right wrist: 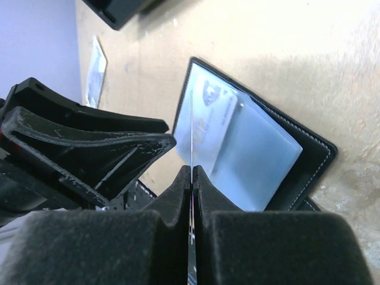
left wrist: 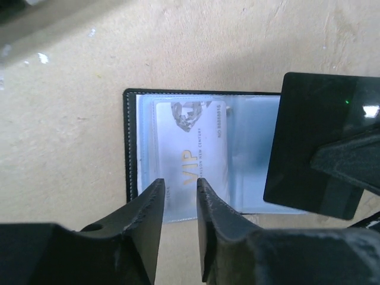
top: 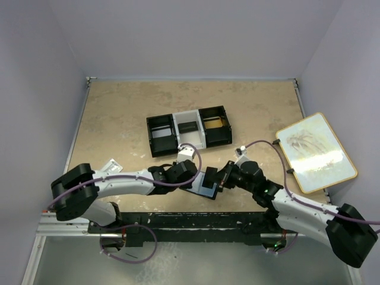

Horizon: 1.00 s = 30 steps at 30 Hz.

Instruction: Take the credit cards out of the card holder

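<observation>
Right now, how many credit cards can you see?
5: a dark card pinched in the right gripper, a VIP card in the card holder's sleeve, a silver-grey card, a dark card and a gold card in the tray. Other sleeves may hide more.

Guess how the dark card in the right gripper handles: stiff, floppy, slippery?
Probably stiff: the dark card stands straight out of the shut right gripper, edge-on, with no sag. Likely slippery: its face is glossy and shows a green glint. Probably very light: it reads as a hairline in the right wrist view.
</observation>
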### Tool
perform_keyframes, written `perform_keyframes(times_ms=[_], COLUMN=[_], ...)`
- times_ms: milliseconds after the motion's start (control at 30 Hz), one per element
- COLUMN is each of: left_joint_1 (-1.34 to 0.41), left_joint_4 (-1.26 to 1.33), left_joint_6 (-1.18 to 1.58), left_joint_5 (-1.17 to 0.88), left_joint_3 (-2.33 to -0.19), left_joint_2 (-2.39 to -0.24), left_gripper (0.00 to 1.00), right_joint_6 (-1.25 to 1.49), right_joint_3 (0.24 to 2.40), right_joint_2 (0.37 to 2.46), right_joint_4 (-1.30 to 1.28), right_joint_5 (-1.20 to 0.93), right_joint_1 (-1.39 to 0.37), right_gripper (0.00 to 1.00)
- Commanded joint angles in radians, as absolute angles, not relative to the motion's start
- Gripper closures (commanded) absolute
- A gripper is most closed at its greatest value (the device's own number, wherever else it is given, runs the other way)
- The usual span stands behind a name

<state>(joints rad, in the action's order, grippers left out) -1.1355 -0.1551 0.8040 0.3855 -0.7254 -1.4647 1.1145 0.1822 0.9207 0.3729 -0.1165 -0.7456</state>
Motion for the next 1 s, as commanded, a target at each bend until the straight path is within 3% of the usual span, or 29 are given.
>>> perform_keyframes(times_ms=[0, 133, 300, 467, 700, 967], left_joint_1=[-1.133, -1.102, -1.051, -0.916, -0.644, -0.611], left_joint_4=[-0.227, -0.343, -0.531, -0.734, -0.718, -0.638], left_joint_6=[0.798, 0.757, 0.683, 0.641, 0.513, 0.521], left_joint_5=[0.464, 0.51, 0.585, 0.62, 0.567, 0.638], left_joint_3=[-0.74, -0.788, -0.916, -1.006, -0.951, -0.865], left_joint_2=[-1.342, -1.261, -1.2, -1.183, -1.015, -0.87], left_gripper=[0.69, 0.41, 0.25, 0.22, 0.22, 0.22], right_joint_6=[1.019, 0.931, 0.78, 0.626, 0.465, 0.273], right_joint_3=[0.227, 0.239, 0.248, 0.26, 0.303, 0.401], right_joint_2=[0.836, 0.768, 0.712, 0.703, 0.749, 0.826], right_joint_4=[0.362, 0.369, 0.438, 0.524, 0.584, 0.569], right_joint_5=[-0.043, 0.001, 0.0, -0.031, -0.186, -0.211], right_joint_1=[-0.749, -0.748, -0.749, -0.749, -0.749, -0.749], right_gripper=[1.0, 1.0, 1.0, 1.0, 1.0, 1.0])
